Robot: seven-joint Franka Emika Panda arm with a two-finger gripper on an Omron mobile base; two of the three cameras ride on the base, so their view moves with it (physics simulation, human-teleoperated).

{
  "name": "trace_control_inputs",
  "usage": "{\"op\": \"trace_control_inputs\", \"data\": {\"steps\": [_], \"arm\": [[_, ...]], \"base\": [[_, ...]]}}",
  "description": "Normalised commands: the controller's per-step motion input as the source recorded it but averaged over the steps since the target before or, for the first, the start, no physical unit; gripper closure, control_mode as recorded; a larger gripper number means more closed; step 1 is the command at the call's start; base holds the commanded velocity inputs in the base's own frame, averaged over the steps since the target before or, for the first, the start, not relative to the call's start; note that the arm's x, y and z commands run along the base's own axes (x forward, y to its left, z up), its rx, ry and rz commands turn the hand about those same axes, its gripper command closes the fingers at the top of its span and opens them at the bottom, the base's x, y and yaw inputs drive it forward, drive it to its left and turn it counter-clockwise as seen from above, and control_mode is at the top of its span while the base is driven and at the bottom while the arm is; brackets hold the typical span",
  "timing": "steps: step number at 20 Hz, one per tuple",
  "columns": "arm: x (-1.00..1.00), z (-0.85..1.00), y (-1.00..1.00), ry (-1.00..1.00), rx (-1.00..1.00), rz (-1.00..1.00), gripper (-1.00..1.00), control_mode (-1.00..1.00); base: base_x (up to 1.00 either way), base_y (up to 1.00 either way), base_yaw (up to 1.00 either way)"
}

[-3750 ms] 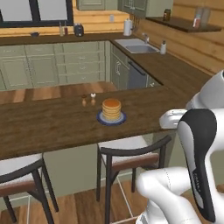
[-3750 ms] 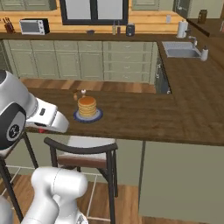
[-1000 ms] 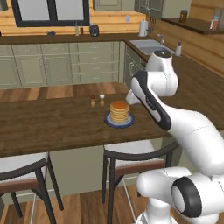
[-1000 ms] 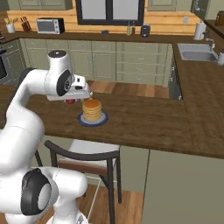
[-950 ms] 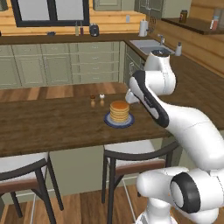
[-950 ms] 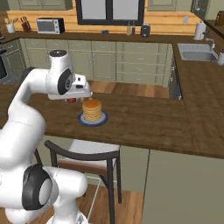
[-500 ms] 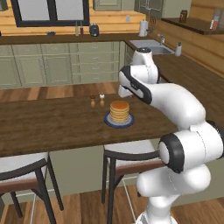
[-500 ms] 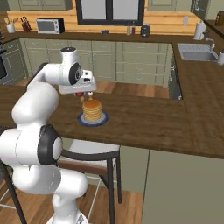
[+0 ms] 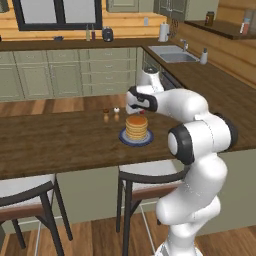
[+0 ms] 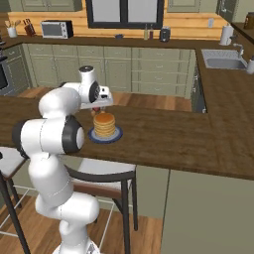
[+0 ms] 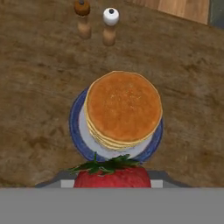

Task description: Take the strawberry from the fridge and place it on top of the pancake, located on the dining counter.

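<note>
The gripper (image 9: 141, 112) hangs just above the near edge of the pancake (image 9: 136, 127), its jaws closed on the strawberry (image 11: 112, 176), which shows in the hand view as a bright red berry with green leaves, pinched at the bottom of the picture. From the left base view a speck of red is visible just under the hand, above the stack; from the right base view the hand (image 10: 99, 106) sits just to the left of and above the pancake (image 10: 104, 125). The stack of golden-brown rounds rests on a blue-grey plate (image 11: 77, 136), and the plate stands on the dark wooden top of the dining counter (image 9: 60, 140). Looking down along the hand, the berry lies over the plate's near rim, a little short of the centre of the top pancake (image 11: 123, 106). Just beyond the plate stand two small shakers (image 11: 96, 22), one with a brown cap and one with a white cap, upright and side by side, apart from the plate. Two stools (image 9: 150, 175) are tucked against the counter's near side.
</note>
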Motion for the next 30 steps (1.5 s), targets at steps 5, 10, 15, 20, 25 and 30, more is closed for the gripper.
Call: {"op": "trace_control_inputs", "data": {"steps": [5,10,15,20,25,30], "arm": [[0.8,-0.26,-0.01,0.02,-0.01,0.0,1.0,-1.0],[0.48,-0.3,-0.17,0.15,0.0,0.0,1.0,-1.0],[0.27,-0.39,-0.03,0.11,0.0,0.0,1.0,-1.0],[0.13,-0.14,0.12,0.0,-0.01,0.0,1.0,-1.0],[-0.15,-0.01,0.01,0.05,0.0,0.0,1.0,-1.0],[-0.34,0.0,0.0,0.0,0.0,0.0,1.0,-1.0]], "base": [[0.0,0.0,0.0],[0.0,0.0,0.0],[0.0,0.0,0.0],[0.0,0.0,0.0],[0.0,0.0,0.0],[0.0,0.0,0.0]]}}
